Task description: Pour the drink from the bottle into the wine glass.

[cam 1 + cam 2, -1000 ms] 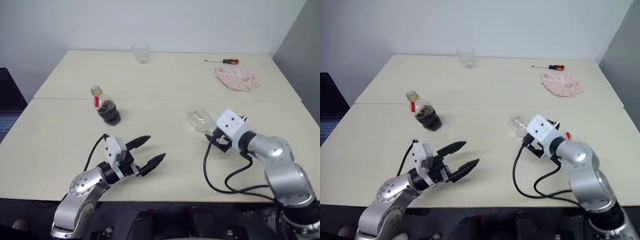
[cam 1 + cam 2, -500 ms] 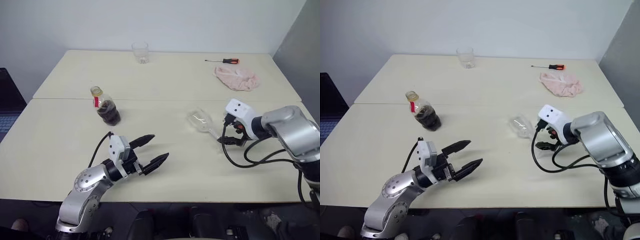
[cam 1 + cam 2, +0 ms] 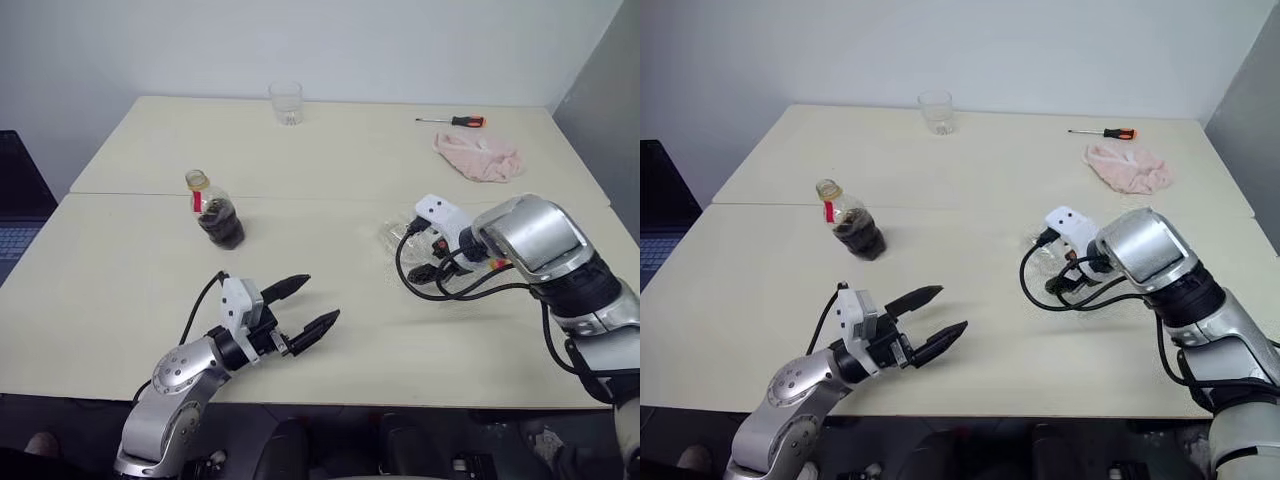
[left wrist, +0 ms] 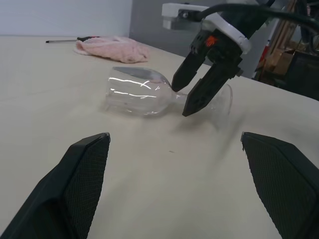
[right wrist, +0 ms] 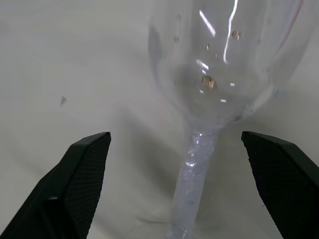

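The wine glass lies on its side on the table, right of centre, bowl towards the bottle. My right gripper points down over it, open, one finger on each side of the thin stem just behind the bowl. The bottle stands upright to the left, with a red strip at its neck and the dark drink in its lower part. Nearer the front edge, my left gripper hovers open and empty, well short of the bottle.
A clear stemless tumbler stands at the table's far edge. A screwdriver and a pink cloth lie at the far right. A seam runs across the tabletop behind the bottle. A laptop sits off the left side.
My right gripper has swung from beside the lying glass to point down over it, fingers now astride the stem. The left arm and the bottle have stayed put.
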